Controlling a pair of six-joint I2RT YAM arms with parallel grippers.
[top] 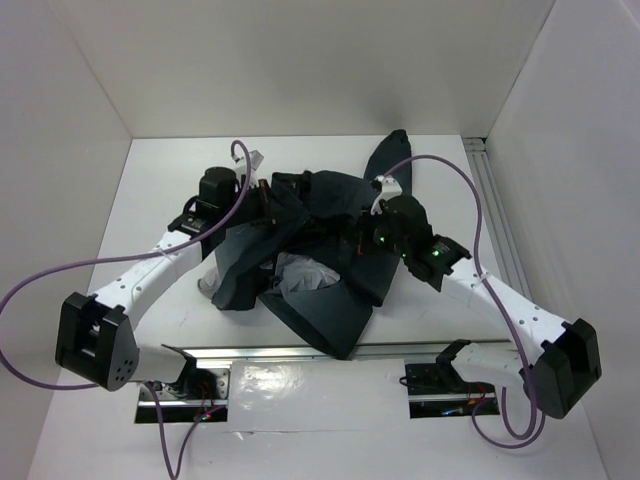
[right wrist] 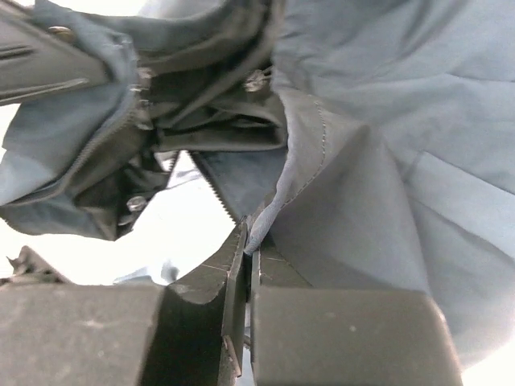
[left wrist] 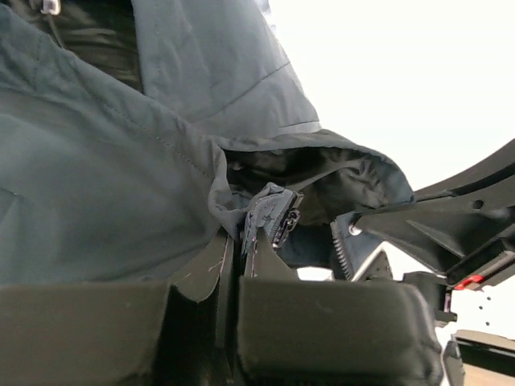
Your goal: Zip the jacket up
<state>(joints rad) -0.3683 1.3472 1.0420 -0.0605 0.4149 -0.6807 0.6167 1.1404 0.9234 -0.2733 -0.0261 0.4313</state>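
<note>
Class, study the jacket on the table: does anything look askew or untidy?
Yes. The jacket lies bunched in a heap rather than spread flat, with its pale lining exposed. The left gripper and right gripper are each shut on a fold of it.

One dark charcoal soft fabric jacket (top: 330, 290) and one flat white table (top: 160, 190) show. There are two white-and-black jointed robot arms, left arm (top: 150, 275) at 8 o'clock and right arm (top: 500, 300) at 4 o'clock, and two black two-finger grippers, left gripper (left wrist: 237, 265) and right gripper (right wrist: 248, 249). Two thin purple cables, left cable (top: 60, 267) and right cable (top: 478, 225), loop outward.
</note>
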